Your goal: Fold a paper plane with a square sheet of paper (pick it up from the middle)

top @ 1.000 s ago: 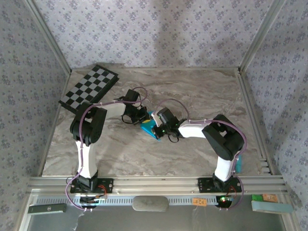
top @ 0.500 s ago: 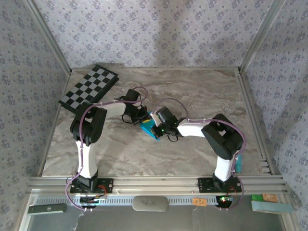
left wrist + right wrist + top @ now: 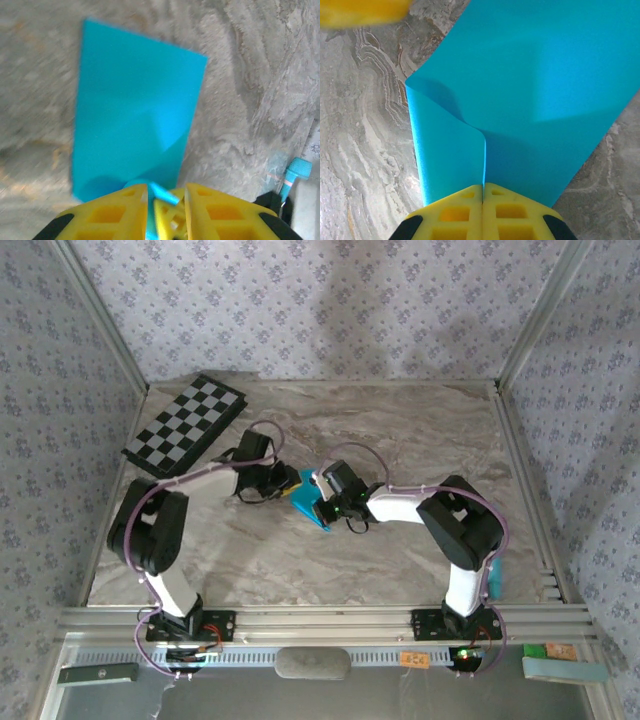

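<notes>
**Left arm easing back, right hand keeping the fold pinched**

Since the earlier frames the left arm has been swinging out to the left. Its elbow is now sitting nearer the left side of the grey marbled bench (image 3: 400, 430), while the right arm is staying almost where it was.

At the far left, the black-and-white folding checkerboard (image 3: 188, 425) is lying flat in the back corner, well apart from the work.

Moving inward, the left hand (image 3: 287, 483) is reaching to the left edge of the thin, bright turquoise-blue square sheet of paper (image 3: 308, 508) in the middle of the bench. In the left wrist view the yellow fingers of the left hand (image 3: 167, 191) are standing a little apart. A sliver of blue is showing between them, so the hand appears to be letting go rather than gripping. Beyond them the square sheet of paper (image 3: 135, 110) is lying as an oblong on the bench, with a diagonal crease line crossing its near half.

Further right, the right hand (image 3: 322, 502) is meeting the sheet from the other side. In its own view the right hand (image 3: 484, 187) is showing its fingers pressed together, clamping a raised ridge of the square sheet of paper (image 3: 545, 75). One flap is curling up and over to the left of that pinch.

Judging by this, the task is sitting at an early-to-middle stage. A lengthwise fold and perhaps one corner fold are in place. No pointed nose or wings are showing yet, so most of the shaping into a dart is still waiting.
</notes>
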Controlling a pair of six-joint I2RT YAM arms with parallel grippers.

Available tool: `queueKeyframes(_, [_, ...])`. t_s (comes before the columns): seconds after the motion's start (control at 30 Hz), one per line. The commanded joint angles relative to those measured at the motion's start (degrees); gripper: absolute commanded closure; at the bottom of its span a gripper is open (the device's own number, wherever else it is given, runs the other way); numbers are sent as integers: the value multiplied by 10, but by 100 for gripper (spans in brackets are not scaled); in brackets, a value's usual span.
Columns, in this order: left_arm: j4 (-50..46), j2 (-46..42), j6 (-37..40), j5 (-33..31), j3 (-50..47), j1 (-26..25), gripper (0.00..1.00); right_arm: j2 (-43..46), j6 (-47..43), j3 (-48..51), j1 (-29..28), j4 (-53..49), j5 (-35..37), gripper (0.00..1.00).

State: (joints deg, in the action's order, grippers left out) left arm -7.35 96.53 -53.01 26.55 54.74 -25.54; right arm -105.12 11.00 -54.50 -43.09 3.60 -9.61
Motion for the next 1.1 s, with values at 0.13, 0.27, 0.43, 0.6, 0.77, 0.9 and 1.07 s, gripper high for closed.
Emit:
queueKeyframes(0.13, [127,-55,-86,23,-87,-17,83,-20,17,-11,5,-50,7,100])
queueKeyframes(0.27, [161,-50,-107,27,-118,-27,86,-22,20,-10,6,-49,5,100])
queueKeyframes(0.43, [201,-24,-124,40,-126,-34,89,-25,24,-13,6,-50,4,100])
queueKeyframes(0.6, [206,-1,-127,44,-113,-42,90,-25,24,-15,6,-51,4,100])
queueKeyframes(0.77, [203,15,-123,43,-115,-45,91,-25,26,-16,8,-53,5,100])
queueKeyframes(0.9, [209,34,-121,48,-109,-47,91,-26,26,-15,7,-54,5,100])
queueKeyframes(1.07, [209,48,-118,50,-104,-48,92,-27,26,-15,7,-56,5,100])
